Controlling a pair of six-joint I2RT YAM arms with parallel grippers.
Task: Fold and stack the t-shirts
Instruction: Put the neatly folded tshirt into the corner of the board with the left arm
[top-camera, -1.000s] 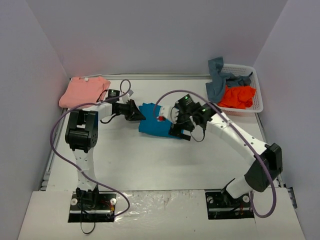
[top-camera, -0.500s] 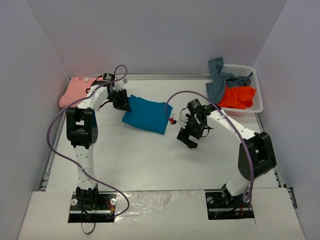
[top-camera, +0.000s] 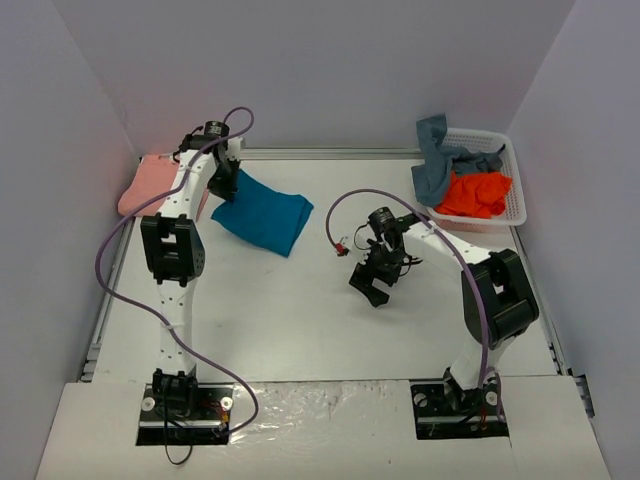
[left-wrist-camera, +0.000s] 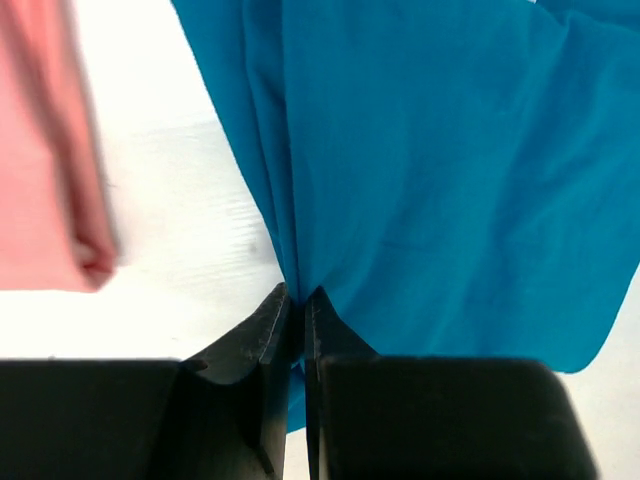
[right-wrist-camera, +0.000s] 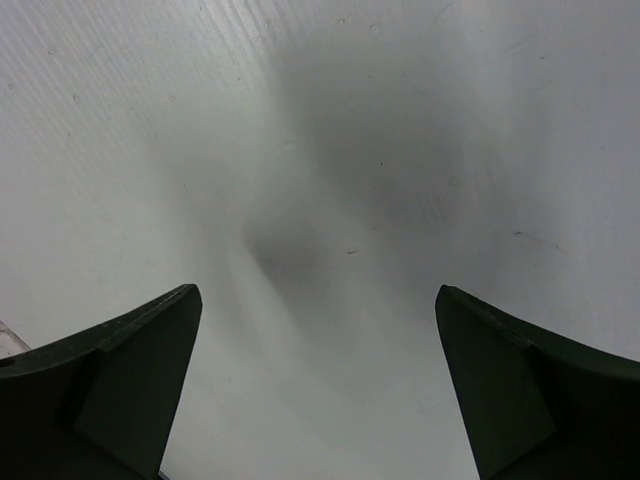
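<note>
Cloth of the teal-blue t-shirt (top-camera: 262, 215) is pinched in the left gripper (left-wrist-camera: 297, 300), whose fingers are clenched tight on one bunched edge. In the wrist view the folds fan out from that grip. This shirt is well to the left of the white lattice basket (top-camera: 518, 205), spread across the worktop (top-camera: 300, 320). The corner farthest from the basket is the one held in the gripper.

Farther still from the basket, at the opposite edge of the worktop, lies the salmon-pink t-shirt (top-camera: 150, 185). It is folded, and in the wrist view a strip of bare white surface separates it from the teal one.

The right gripper (top-camera: 372, 285) is released, its jaws spread wide and grasping nothing. It hangs over bare worktop to the left of the basket and nearer the arm bases than it.

Inside the basket sits the bright orange t-shirt (top-camera: 475, 195), crumpled. The grey-blue t-shirt (top-camera: 435, 165) drapes over the basket's left rim, part of it hanging outside.
</note>
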